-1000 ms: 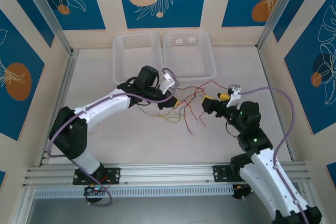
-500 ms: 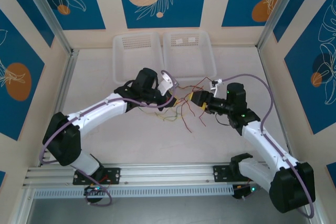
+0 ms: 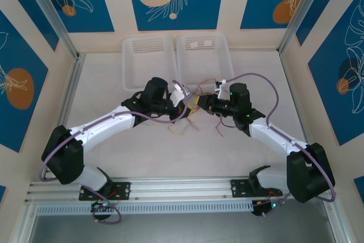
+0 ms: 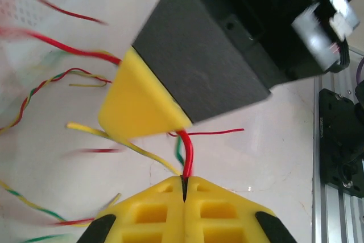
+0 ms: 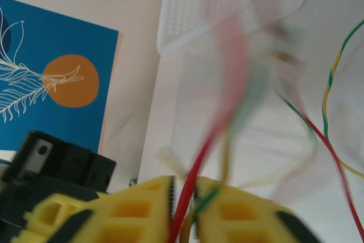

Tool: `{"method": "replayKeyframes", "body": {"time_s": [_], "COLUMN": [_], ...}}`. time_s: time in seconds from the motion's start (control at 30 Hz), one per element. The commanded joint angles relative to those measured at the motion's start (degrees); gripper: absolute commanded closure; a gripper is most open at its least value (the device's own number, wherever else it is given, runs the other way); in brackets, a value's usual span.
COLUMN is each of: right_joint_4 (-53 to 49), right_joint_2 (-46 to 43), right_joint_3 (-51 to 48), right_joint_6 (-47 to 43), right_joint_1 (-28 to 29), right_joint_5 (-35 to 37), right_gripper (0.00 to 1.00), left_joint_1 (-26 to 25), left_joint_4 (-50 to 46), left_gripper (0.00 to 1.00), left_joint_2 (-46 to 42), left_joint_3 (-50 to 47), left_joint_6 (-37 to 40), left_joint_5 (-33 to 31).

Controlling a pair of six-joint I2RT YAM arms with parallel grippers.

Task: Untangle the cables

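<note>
- Both arms reach in toward the middle of the bench [image 3: 102, 78], and the two end effectors meet almost nose to nose, just in front of the baskets.
- The cables [image 3: 192, 119] are a loose wad of thin red, yellow and green strands, sitting right where the end effectors meet. Loose ends trail out onto the bench on the near side and toward the right arm.
- The left end effector [image 3: 190, 108] is pinched fully closed. In its wrist view the yellow fingers [image 4: 183, 181] press together with a red strand [image 4: 187, 152] clamped in the seam and a green one right behind it.
- That same view has one yellow finger [image 4: 136, 106] of the right end effector just above, nearly touching, with the red strand running up to it.
- The right end effector [image 3: 205, 104] is down to a narrow slit. In its own camera the yellow fingers [image 5: 185, 197] have a red strand and a green one squeezed between them, so it's gripping the cables too.
- The strands beyond the right fingers are badly blurred, so I can't tell how they cross.
- Two white mesh baskets [image 3: 142, 61] [image 3: 207, 64] sit side by side at the far edge of the bench. A couple of red ends reach up near the right one, but I can't tell if they touch it.
</note>
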Motion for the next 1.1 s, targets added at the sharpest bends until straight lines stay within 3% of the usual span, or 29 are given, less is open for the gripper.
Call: {"method": "replayKeyframes", "body": {"time_s": [0.0, 0.1, 0.3, 0.53, 0.57, 0.67, 0.7, 0.87, 1.07], "right_joint_4": [-0.7, -5.7, -14.1, -16.0, -15.4, -13.6, -13.1, -11.3, -11.2], "right_joint_2": [-0.6, -2.6, -6.2, -9.9, -10.1, -10.4, -10.4, -10.3, -12.0], "right_joint_3": [1.6, 1.5, 0.5, -1.4, -1.6, -2.2, -2.3, -2.6, -2.7], "right_joint_6": [-1.2, -2.6, -5.3, -6.4, -6.4, -6.0, -5.8, -4.8, -4.0], "right_joint_1": [-0.5, -1.5, -5.1, -8.1, -7.8, -6.4, -5.6, -2.6, -1.0], "right_joint_5": [6.6, 10.6, 15.7, 14.1, 13.7, 13.5, 14.0, 15.5, 16.7], "right_gripper": [0.92, 1.0, 0.98, 0.99, 1.0, 1.0, 1.0, 1.0, 1.0], "left_joint_1": [-1.0, -0.8, 1.1, 2.7, 2.7, 2.5, 2.3, -1.5, -1.7], "left_joint_4": [5.4, 8.8, 13.8, 13.1, 11.9, 10.7, 11.2, 4.4, 6.8], "left_gripper": [1.0, 1.0, 1.0, 1.0, 0.92, 0.27, 0.2, 0.13, 0.13], "left_joint_2": [-4.0, -6.0, -8.7, -8.3, -7.2, -3.5, -2.4, 3.5, 8.7], "left_joint_3": [-2.5, -5.6, -9.2, -8.8, -7.7, -4.3, -3.3, 4.1, 5.6], "left_joint_6": [0.7, -0.4, -3.4, -4.5, -4.3, -4.5, -4.8, 0.3, -1.0], "left_joint_5": [2.1, -2.2, -2.5, -3.2, -2.6, 1.8, 3.1, 2.9, 4.9]}}
